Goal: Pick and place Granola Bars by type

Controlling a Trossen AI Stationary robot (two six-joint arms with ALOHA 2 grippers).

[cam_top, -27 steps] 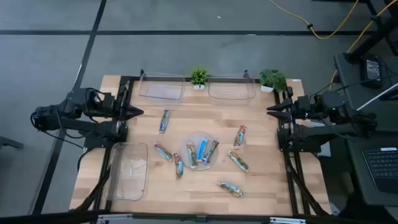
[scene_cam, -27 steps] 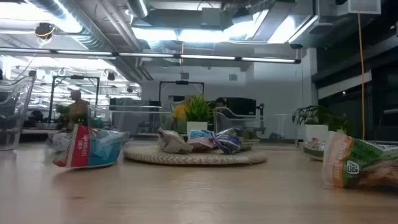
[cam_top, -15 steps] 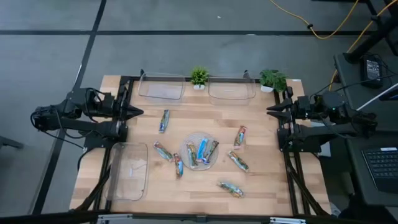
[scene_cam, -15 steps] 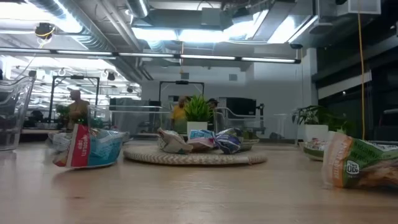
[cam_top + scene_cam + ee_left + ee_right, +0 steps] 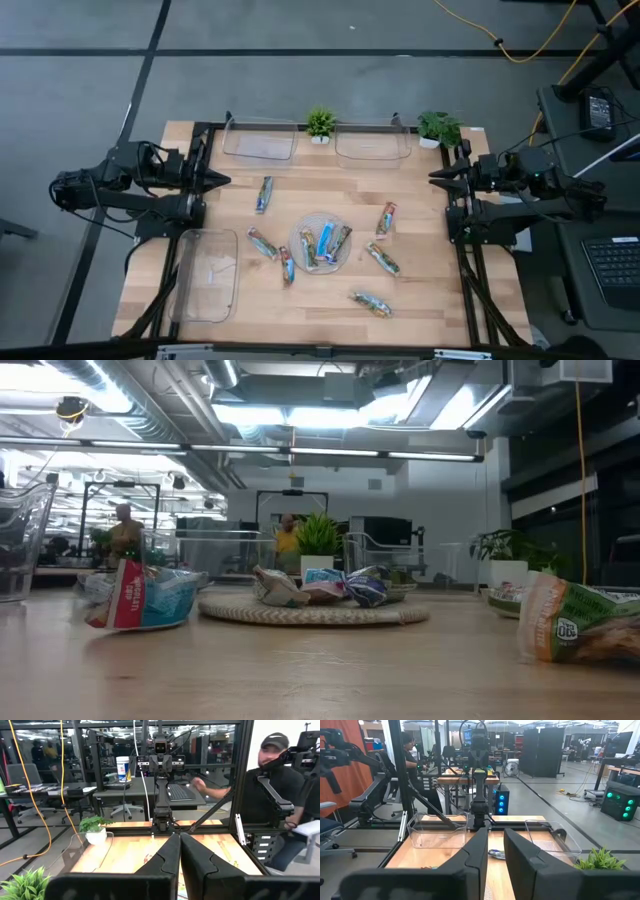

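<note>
High view: your left gripper point(image 5: 222, 181) waited closed at the counter's point(image 5: 430, 300) left edge, your right gripper point(image 5: 435, 176) slightly parted opposite; Granola Bars point(image 5: 323, 242) lay on and around the central plate point(image 5: 299, 236)

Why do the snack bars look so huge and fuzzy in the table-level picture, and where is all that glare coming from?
Low view: the nearest green bar sits close to the lens, so it looms soft; ceiling strip lights flare white. High view: even light, faint shadows.

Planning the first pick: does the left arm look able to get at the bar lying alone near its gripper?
Probably yes: bare table lies between the left gripper and that granola bar; nothing stands between.
</note>
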